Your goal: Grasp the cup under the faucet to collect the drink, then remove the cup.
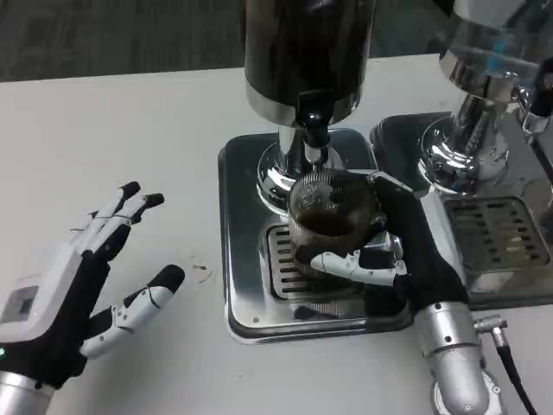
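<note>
A clear ribbed cup (329,220) with dark drink in it stands on the grate of the steel drip tray (244,259), right below the black faucet (315,130) of the dark drink dispenser (307,52). My right hand (389,246) wraps the cup from the right, its thumb across the cup's front and its fingers behind. My left hand (82,277) hovers over the white table to the left of the tray, fingers spread, holding nothing.
A second dispenser (484,86) with a chrome foot and its own drip tray (505,238) stands at the right, close beside my right forearm (454,354). The white table (112,130) stretches bare to the left and front.
</note>
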